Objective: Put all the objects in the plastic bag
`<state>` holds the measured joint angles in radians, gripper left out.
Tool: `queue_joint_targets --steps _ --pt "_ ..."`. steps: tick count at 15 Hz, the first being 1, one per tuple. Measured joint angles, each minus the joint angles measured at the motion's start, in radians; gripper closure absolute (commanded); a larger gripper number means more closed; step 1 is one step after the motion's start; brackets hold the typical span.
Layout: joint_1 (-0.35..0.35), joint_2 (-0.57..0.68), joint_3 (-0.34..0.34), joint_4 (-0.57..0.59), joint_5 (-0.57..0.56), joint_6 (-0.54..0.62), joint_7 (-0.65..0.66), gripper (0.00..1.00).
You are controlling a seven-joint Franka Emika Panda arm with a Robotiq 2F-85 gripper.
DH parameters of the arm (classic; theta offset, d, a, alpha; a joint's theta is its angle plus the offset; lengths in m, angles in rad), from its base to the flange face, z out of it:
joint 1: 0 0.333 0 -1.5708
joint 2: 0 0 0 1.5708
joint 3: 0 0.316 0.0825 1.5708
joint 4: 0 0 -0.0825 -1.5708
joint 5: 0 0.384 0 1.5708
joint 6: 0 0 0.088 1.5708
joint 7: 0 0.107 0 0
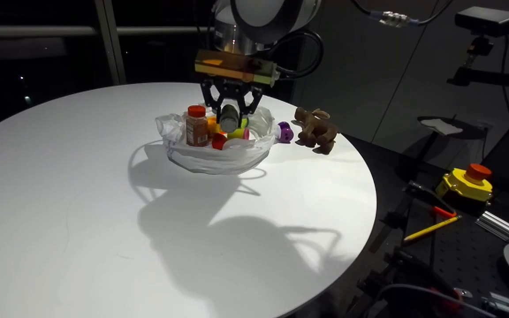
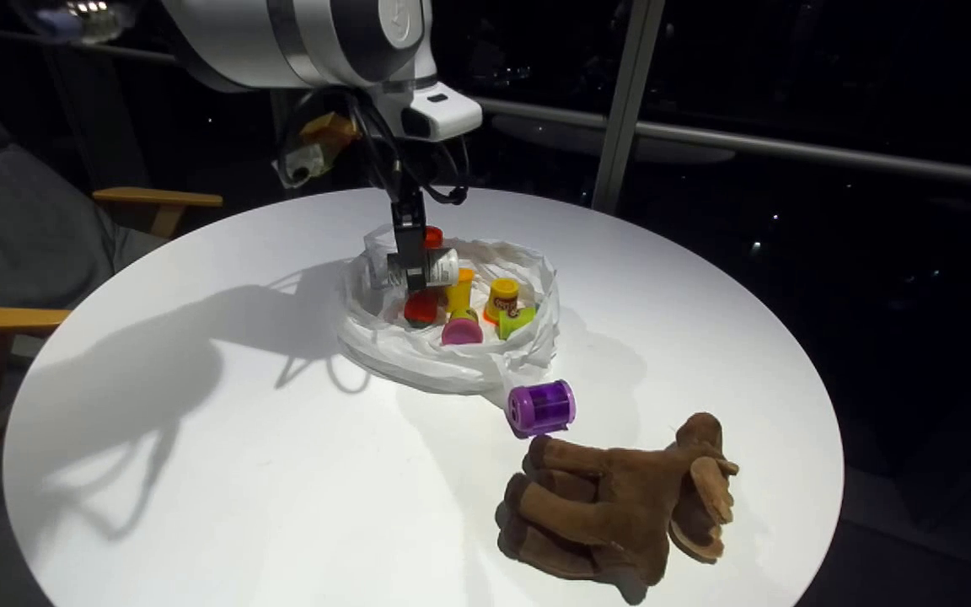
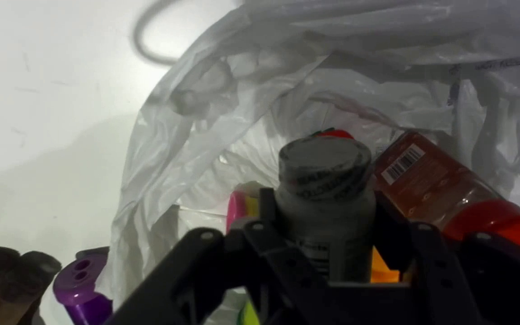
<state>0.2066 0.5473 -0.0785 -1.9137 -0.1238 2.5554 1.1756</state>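
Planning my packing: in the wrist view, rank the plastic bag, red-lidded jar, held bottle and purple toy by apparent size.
1. Plastic bag
2. Jar and held bottle, unranked, since the bottle looks closer up
3. Purple toy, partly cut off

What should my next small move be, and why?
Probably ease the black gripper open: it grips the greyish-white, labelled, cylindrical bottle over the wrinkled, whitish plastic bag in all three views, so the bottle should drop inside.
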Motion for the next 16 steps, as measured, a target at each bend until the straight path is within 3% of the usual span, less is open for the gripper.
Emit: queue_joint_targets --steps 4,9,16 --pt "0.003 0.065 -0.018 0.070 0.000 -0.014 0.002 0.00" --pt "0.003 0.010 -0.075 0.020 -0.006 -0.013 0.013 0.00" --pt "-0.002 -0.176 -0.173 -0.242 -0.138 -0.020 0.042 0.00"
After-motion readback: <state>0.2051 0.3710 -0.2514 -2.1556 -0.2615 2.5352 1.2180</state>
